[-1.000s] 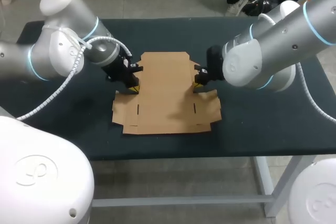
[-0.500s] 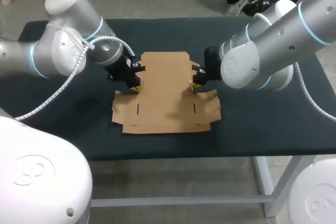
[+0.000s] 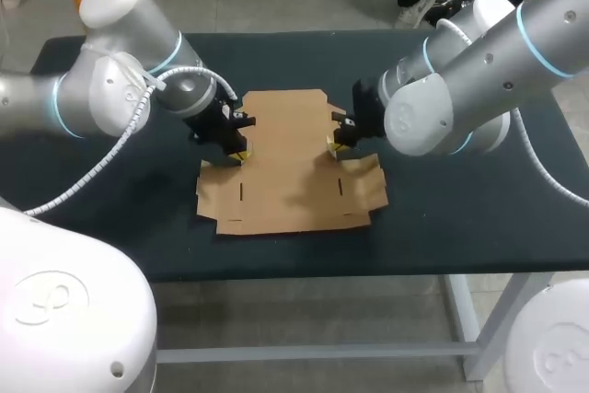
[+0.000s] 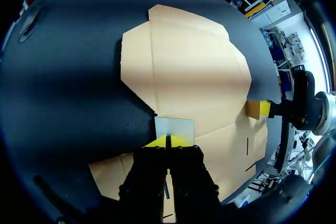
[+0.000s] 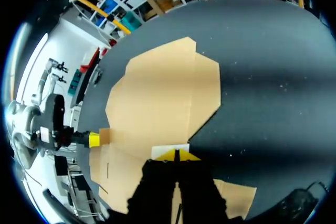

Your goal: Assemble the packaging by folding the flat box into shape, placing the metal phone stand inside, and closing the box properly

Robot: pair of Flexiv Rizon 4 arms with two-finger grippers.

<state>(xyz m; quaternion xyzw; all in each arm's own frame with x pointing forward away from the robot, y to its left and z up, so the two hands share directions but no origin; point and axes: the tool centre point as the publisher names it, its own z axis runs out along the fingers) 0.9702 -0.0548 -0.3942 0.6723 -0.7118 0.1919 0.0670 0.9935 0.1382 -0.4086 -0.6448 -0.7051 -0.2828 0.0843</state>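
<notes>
Unfolded flat box (image 3: 287, 161), long axis near-to-far, tapered flap (image 3: 287, 100) pointing away

My box (image 3: 290, 167) is a flat, unfolded blank of brown cardboard, creased, lying in the middle of the table (image 3: 460, 218). Its tapered panel points to the far edge and its slotted flaps to the near one. Its two small side tabs are tilted up, one pinched in my left gripper (image 3: 237, 152) and one in my right gripper (image 3: 334, 144).
</notes>
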